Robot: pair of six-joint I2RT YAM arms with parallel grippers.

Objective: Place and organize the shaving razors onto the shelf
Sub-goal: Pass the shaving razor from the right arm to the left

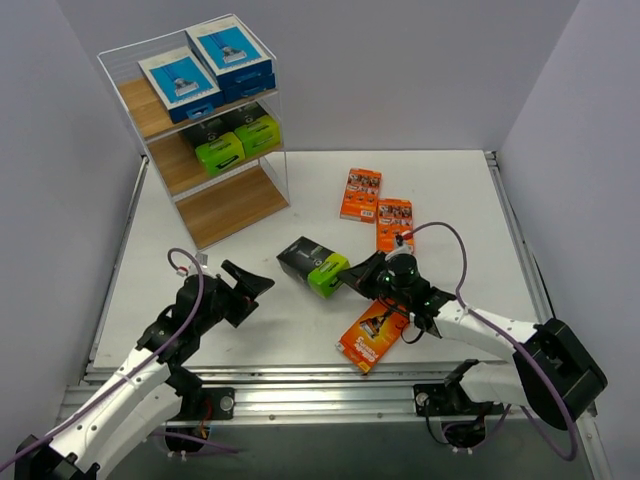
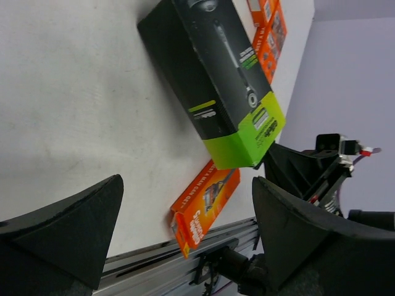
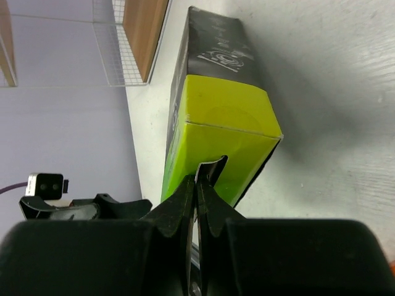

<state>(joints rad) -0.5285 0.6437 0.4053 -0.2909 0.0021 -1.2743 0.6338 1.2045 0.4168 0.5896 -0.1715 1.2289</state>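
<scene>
Five packs shelved, four left on the table [image 1: 300, 322].
The shelf [image 1: 230, 205] has its bottom board bare; one black-and-green pack [image 1: 313, 266] and three orange packs [image 1: 361, 193] are unshelved. The right gripper [image 1: 352, 280] is clenched on the flap at the green end; the left gripper [image 1: 252, 290] is released.

White tubular arm links [image 1: 112, 394], black joint housings [image 1: 565, 375], black wedge-shaped jaws, thin purple cables [image 1: 465, 262] looping along both arms

White bench [image 1: 450, 180], shelf [image 1: 230, 205] upper left, blue-and-white packs [image 1: 178, 80] on top tier, black-and-green packs [image 1: 225, 150] on middle tier, lone black-and-green pack [image 1: 313, 265] at bench centre, three orange packs [image 1: 360, 193] right of centre.
</scene>
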